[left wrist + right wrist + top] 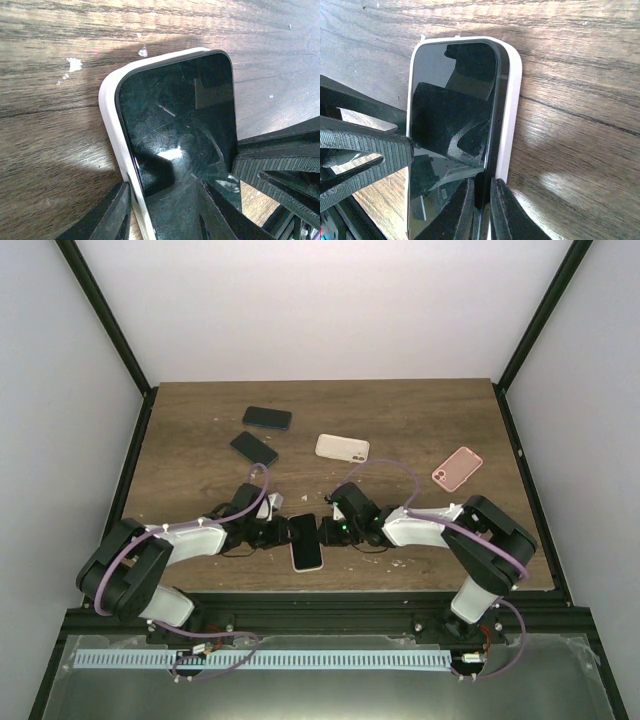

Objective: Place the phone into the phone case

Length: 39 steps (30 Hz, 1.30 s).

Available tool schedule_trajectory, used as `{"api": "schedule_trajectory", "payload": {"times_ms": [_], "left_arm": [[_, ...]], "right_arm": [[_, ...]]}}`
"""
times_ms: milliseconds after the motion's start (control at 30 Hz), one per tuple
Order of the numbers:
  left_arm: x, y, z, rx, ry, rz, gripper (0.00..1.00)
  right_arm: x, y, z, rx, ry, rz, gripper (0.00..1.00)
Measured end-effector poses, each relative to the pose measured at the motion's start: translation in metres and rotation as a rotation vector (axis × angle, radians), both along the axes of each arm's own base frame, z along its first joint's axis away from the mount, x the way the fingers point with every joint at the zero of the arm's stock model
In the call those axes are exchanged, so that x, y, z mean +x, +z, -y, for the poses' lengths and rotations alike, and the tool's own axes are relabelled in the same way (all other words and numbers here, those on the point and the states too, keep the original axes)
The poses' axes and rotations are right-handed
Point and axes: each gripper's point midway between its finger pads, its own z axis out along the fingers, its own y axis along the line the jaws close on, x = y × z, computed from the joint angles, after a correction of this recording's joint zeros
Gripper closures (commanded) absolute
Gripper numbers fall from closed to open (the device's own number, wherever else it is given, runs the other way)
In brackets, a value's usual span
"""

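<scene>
The phone [305, 538], black with a glossy screen, lies face up in a white phone case [307, 566] at the near middle of the table. In the left wrist view the phone [175, 120] fills the case [111, 125]. My left gripper [162, 216] is part open over the case's long edge, one finger outside the white wall and one on the screen. In the right wrist view the phone's black side [497, 125] stands a little above the case rim [512, 105]. My right gripper [482, 210] pinches that edge. Both grippers [275, 533] [332, 530] flank the phone.
At the back of the table lie a dark blue phone case [267, 418], a black one [254, 448], a cream one [342, 447] and a pink one [457, 468]. Small white flecks [74, 63] dot the wood.
</scene>
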Motion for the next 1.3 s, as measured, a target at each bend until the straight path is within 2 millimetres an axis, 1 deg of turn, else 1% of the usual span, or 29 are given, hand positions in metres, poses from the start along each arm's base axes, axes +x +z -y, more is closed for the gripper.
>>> {"api": "schedule_trajectory", "payload": {"times_ms": [133,300,400,567,667,767,867,1000,1133,1200,1300], "left_arm": [[0.0,0.0,0.0,-0.001,0.0,0.0,0.63],[0.0,0.003,-0.001,-0.003,0.002,0.006,0.63],[-0.001,0.008,0.001,-0.01,-0.004,0.019,0.63],[-0.002,0.014,0.0,-0.012,-0.003,0.031,0.62],[-0.004,0.014,-0.001,-0.009,-0.003,0.024,0.62],[-0.006,0.013,-0.003,0.001,0.003,0.016,0.61],[-0.008,0.01,-0.005,0.015,0.006,0.003,0.61],[-0.01,0.007,-0.008,0.031,0.01,-0.012,0.6],[-0.015,0.002,-0.012,0.039,0.011,-0.016,0.62],[-0.02,-0.002,-0.015,0.042,0.009,-0.025,0.63],[-0.021,-0.002,-0.015,0.036,0.007,-0.016,0.65]], "right_arm": [[0.0,-0.001,0.0,0.004,0.007,-0.002,0.9],[0.002,-0.001,0.001,-0.006,-0.001,0.008,0.8],[0.001,0.003,0.002,-0.014,-0.011,0.02,0.71],[0.0,0.017,0.01,0.006,-0.053,0.035,0.58],[-0.004,0.015,0.015,0.011,-0.073,0.019,0.48],[-0.008,0.008,0.017,0.009,-0.084,-0.009,0.43],[-0.01,0.001,0.014,0.025,-0.086,-0.037,0.4],[-0.009,0.004,0.001,0.087,-0.075,-0.052,0.38],[-0.009,0.006,-0.01,0.149,-0.062,-0.072,0.38],[-0.011,0.007,-0.013,0.176,-0.059,-0.082,0.38],[-0.012,0.009,-0.016,0.208,-0.059,-0.096,0.38]]}}
